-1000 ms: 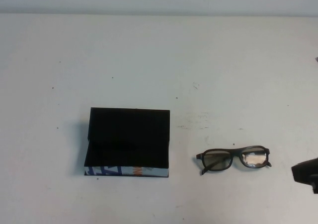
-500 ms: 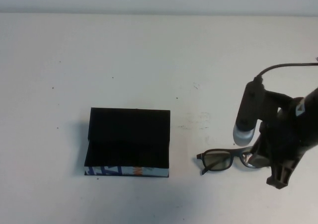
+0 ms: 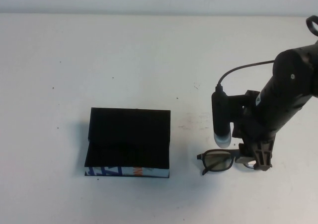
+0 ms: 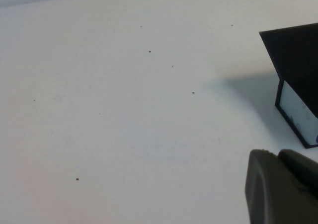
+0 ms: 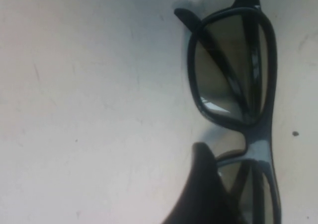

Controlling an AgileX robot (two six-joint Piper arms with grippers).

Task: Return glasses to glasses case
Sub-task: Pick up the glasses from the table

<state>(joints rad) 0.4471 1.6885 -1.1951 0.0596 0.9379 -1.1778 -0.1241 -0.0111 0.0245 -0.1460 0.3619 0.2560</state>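
Right end effector (image 3: 257, 159) coming down over the glasses (image 3: 218, 160), lower right of the high view on the surface (image 3: 149, 60); opening not discernible. Best pinching the bridge squarely before lifting toward the open case (image 3: 128, 140), lower centre-left. Left end effector (image 4: 283, 189) idle beside the case, opening not discernible.

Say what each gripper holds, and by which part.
Nothing visibly held. The right gripper sits over the glasses near the bridge; it does not grip them yet. The left gripper holds nothing.

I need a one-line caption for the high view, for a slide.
Right gripper coming down over the glasses' right side; open glasses case lies to their left; left gripper parked out of frame.
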